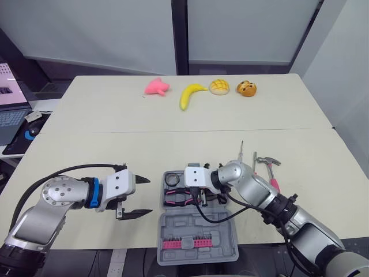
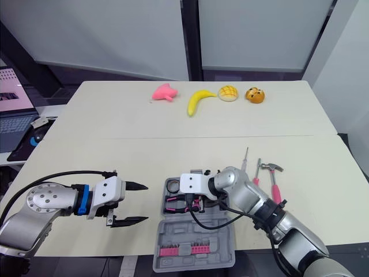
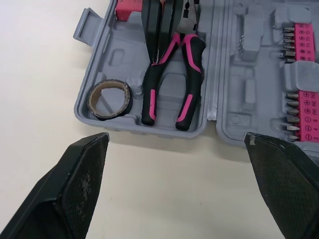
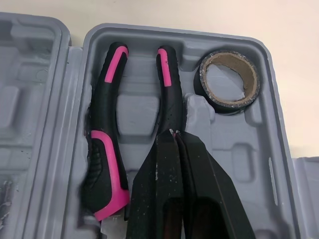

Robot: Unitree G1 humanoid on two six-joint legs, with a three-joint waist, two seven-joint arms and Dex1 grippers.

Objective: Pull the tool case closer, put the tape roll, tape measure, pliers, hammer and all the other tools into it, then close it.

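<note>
A grey plastic tool case (image 1: pixel 196 231) lies open at the near edge of the pale tabletop (image 1: pixel 115 127); the half nearest the robot holds a pink strip of small metal bits (image 1: pixel 185 243); just to the left of the case the left claw (image 1: pixel 149 196) hangs over the bare tabletop with its two black fingers spread wide and nothing between them; the right claw (image 4: pixel 172 133) reaches down into the far half of the case, its fingers pressed together, with the tips right at one handle of the black and pink pliers (image 3: pixel 169 74); I cannot tell if they touch it; the pliers lie in their slot in the case; a small dark tape roll (image 3: pixel 109 98) with a brown cardboard ring inside sits in the corner slot just beside the pliers; to the right of the case, out on the tabletop, lies a hammer (image 1: pixel 270 170) with a pink handle, and near it two thin screwdrivers (image 1: pixel 240 151); far across the tabletop sit a pink toy (image 1: pixel 155 86), a yellow banana (image 1: pixel 190 94), a round yellow bun (image 1: pixel 219 86) and a brown bun (image 1: pixel 246 88) in a row; a laptop (image 1: pixel 11 109) stands off to the far left.
</note>
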